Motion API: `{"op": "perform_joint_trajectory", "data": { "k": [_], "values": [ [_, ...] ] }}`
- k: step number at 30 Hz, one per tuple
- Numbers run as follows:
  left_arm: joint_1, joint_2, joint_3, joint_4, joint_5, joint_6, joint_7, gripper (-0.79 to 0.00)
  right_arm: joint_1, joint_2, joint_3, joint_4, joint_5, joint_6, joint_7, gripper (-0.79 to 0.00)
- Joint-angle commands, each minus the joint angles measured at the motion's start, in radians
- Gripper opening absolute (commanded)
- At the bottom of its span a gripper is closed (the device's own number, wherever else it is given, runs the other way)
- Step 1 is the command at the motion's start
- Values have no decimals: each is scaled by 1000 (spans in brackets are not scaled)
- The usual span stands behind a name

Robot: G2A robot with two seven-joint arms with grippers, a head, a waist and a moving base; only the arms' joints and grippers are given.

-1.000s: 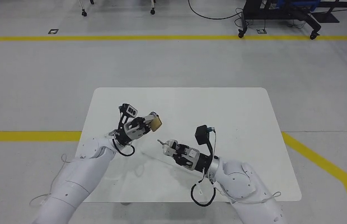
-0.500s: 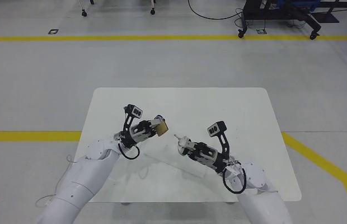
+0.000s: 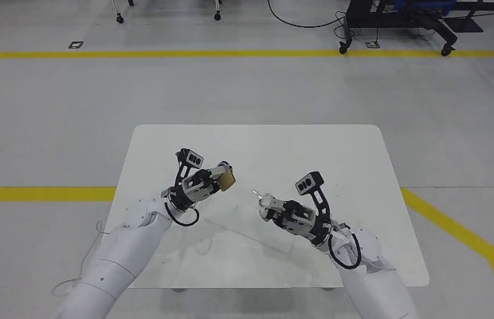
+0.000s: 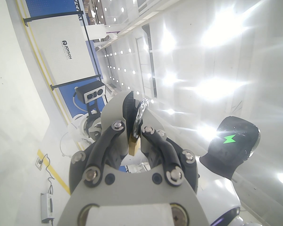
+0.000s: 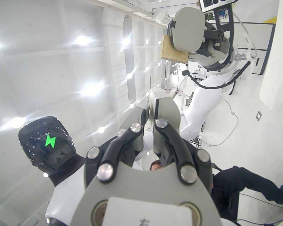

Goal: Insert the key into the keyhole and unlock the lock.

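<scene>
Top view: above the white table, the right gripper, closed on a thin silver metal key, has swung up to face the left gripper, which is clamped on a square brass padlock; a gap remains between them. Left wrist view: the padlock sits pinched between the left gripper's fingertips. Right wrist view: the padlock lies ahead of the right gripper, well apart, so lining key to keyhole likely comes next.
</scene>
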Motion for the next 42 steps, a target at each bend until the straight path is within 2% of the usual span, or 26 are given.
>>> {"op": "perform_joint_trajectory", "data": {
  "k": [1, 3, 4, 7, 11, 14, 22, 27, 42],
  "values": [
    [0, 0, 0, 0, 0, 0, 0, -785, 0, 0, 0, 0, 0, 0, 0, -785],
    [0, 0, 0, 0, 0, 0, 0, -785, -14, -3, -12, -2, 56, 36, 0, -785],
    [0, 0, 0, 0, 0, 0, 0, -785, -32, -8, -25, -11, 184, 122, -2, -785],
    [0, 0, 0, 0, 0, 0, 0, -785, -57, -10, -12, -38, 379, 306, -49, -785],
    [0, 0, 0, 0, 0, 0, 0, -785, -103, -12, 8, -84, 623, 491, -124, -785],
    [0, 0, 0, 0, 0, 0, 0, -785, -123, -13, 22, -107, 733, 571, -201, -785],
    [0, 0, 0, 0, 0, 0, 0, -785, -157, -18, 28, -133, 921, 647, -360, -785],
    [0, 0, 0, 0, 0, 0, 0, -785, -168, -34, -19, -106, 1192, 723, -415, -785],
    [0, 0, 0, 0, 0, 0, 0, -785, -168, -34, -19, -106, 1192, 723, -415, -785]
  ]
}}
